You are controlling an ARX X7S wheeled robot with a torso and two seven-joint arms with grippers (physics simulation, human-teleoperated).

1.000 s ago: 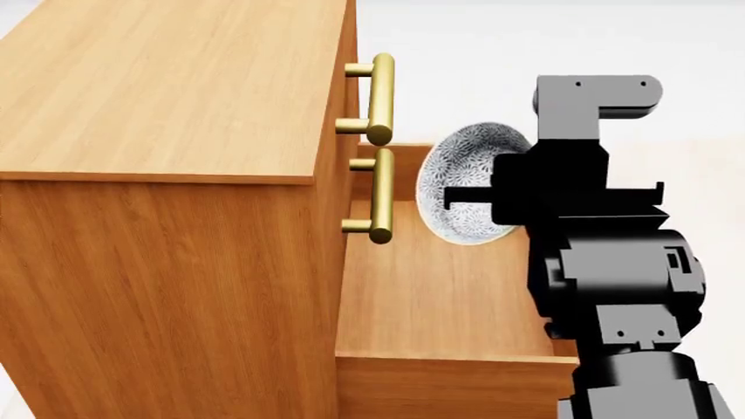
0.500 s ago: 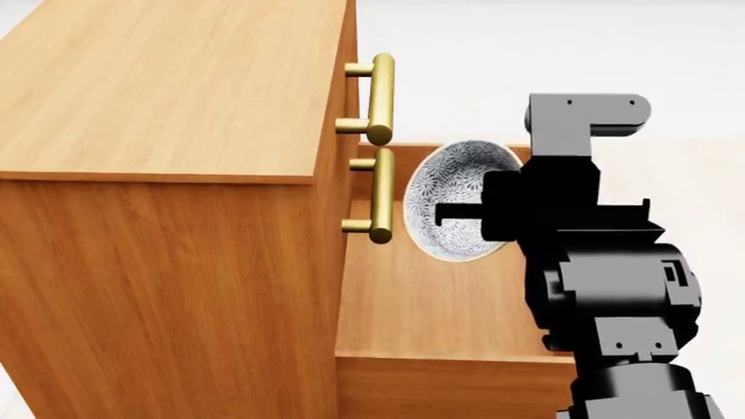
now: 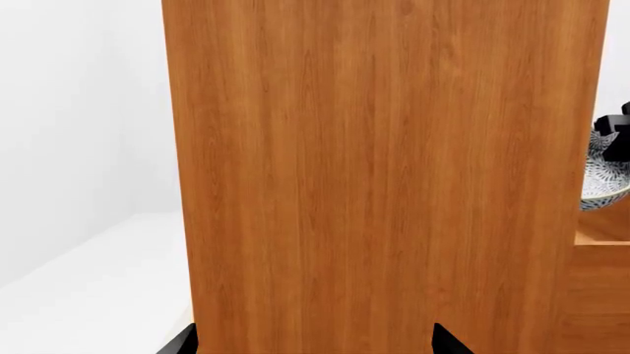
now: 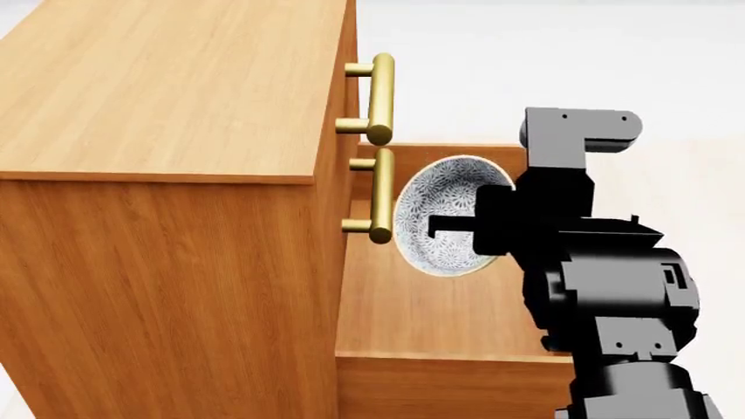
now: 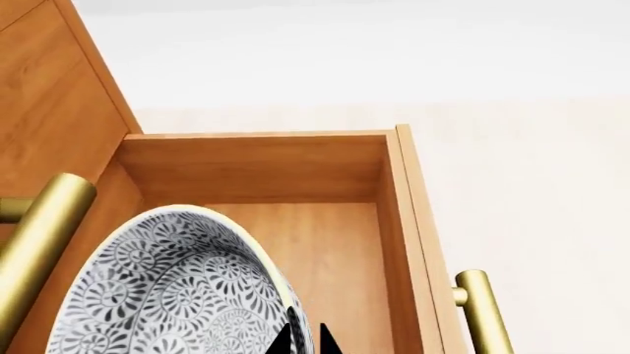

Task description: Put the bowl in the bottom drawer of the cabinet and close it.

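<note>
Right hand (image 4: 466, 229) gripped bowl (image 4: 448, 214) by rim, tipped sideways mid-frame above open bottom drawer (image 4: 437, 301). Best: level it, lower clear of handles (image 4: 379, 194), then release. Left hand: open, empty.

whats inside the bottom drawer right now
Only bare wood shows on the floor of the open bottom drawer. The bowl hangs tilted above it in the right gripper, hiding part of the floor.

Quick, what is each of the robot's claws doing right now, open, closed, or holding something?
Left gripper: only its two fingertips show against the cabinet; it looks open and holds nothing.
Right gripper: shut on the bowl, above the open bottom drawer.
</note>
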